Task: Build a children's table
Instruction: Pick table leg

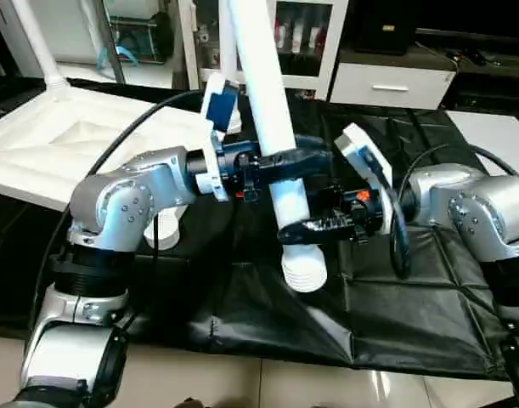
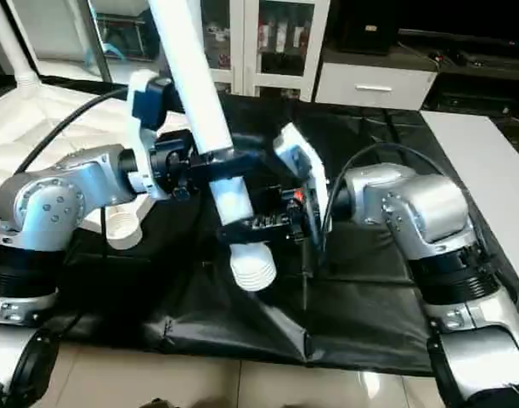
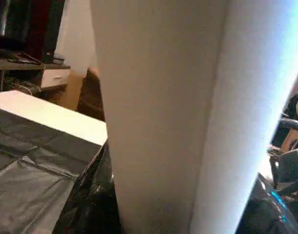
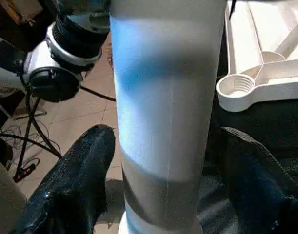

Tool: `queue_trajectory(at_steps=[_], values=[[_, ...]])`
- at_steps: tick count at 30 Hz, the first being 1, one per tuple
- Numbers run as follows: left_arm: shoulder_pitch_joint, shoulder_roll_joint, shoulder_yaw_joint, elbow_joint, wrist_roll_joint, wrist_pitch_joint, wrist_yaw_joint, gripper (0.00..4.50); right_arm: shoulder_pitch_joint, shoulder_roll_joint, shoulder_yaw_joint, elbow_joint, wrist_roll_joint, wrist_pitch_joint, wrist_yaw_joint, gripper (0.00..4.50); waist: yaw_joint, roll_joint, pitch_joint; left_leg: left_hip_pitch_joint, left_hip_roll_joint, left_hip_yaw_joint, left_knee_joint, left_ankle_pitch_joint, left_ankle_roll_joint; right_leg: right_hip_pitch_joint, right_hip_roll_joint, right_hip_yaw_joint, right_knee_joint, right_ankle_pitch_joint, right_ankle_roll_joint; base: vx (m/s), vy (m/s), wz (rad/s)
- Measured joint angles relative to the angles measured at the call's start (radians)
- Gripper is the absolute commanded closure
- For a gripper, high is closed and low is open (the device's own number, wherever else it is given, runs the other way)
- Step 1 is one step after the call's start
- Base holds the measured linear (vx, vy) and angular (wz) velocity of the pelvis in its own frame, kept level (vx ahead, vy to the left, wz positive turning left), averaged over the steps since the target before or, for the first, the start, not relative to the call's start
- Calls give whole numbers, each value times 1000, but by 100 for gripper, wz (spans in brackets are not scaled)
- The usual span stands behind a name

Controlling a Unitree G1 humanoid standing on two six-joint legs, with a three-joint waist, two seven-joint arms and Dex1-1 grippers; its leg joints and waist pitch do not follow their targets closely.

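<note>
We see a white leg (image 1: pixel 272 127) tilted upright at centre frame, ribbed end down, and the ribbed top (image 1: pixel 81 140) lying upside down at upper left.

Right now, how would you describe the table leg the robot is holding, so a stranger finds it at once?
Look at the black-draped work table, in front of the upturned white table top. Above its middle, the left gripper holds one long white tube leg, tilted, its ribbed end pointing down. Another leg already stands in a corner socket.

A white tube leg (image 1: pixel 272 127) stands tilted above the black-draped worktop (image 1: pixel 395 297), gripped by the left tool (image 1: pixel 306 161)
</note>
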Motion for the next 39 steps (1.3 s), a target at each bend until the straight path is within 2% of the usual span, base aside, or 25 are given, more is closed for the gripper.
queue_trajectory(at_steps=[3, 9, 15, 24, 25, 26, 39], values=[[0, 2, -13, 0, 5, -3, -6, 265, 13, -1, 12, -5, -10, -9, 1, 148, 0, 0, 0, 0, 0, 0, 0, 0, 0, 0, 0, 0, 0, 0, 0, 0, 0, 0], [0, 3, -14, 0, 14, -6, -11, 265, 29, -8, 34, -14, -21, -17, 5, 213, 0, 0, 0, 0, 0, 0, 0, 0, 0, 0, 0, 0, 1, 0, 0, 0, 0, 0], [0, 4, -23, 0, 14, -6, -22, 265, 39, -9, 45, -26, -28, -36, 14, 257, 0, 0, 0, 0, 0, 0, 0, 0, 0, 0, 0, 0, 1, 0, 0, 0, 0, 0], [0, 3, -24, 0, 18, -6, -31, 265, 41, 1, 48, -29, -29, -37, 11, 258, 0, 0, 0, 0, 0, 0, 1, 0, 0, 0, 0, 0, 1, 0, 0, 0, 0, 0], [0, 3, -24, 0, 18, -6, -31, 265, 41, 1, 48, -29, -29, -37, 11, 207, 0, 0, 0, 0, 0, 0, 1, 0, 0, 0, 0, 0, 2, 0, 0, 0, 0, 0], [0, 3, -24, 0, 18, -6, -31, 265, 41, 1, 48, -29, -29, -37, 11, 194, 0, 0, 0, 0, 0, 0, 1, 0, 0, 0, 0, 0, 2, 0, 0, 0, 0, 0], [0, -1, -29, 0, 22, -10, -35, 265, 57, 11, 49, -37, -29, -46, 11, 189, 0, 0, 0, 1, 0, 0, 2, 0, 0, 0, 0, 0, 3, 0, 0, 0, 0, 0]])
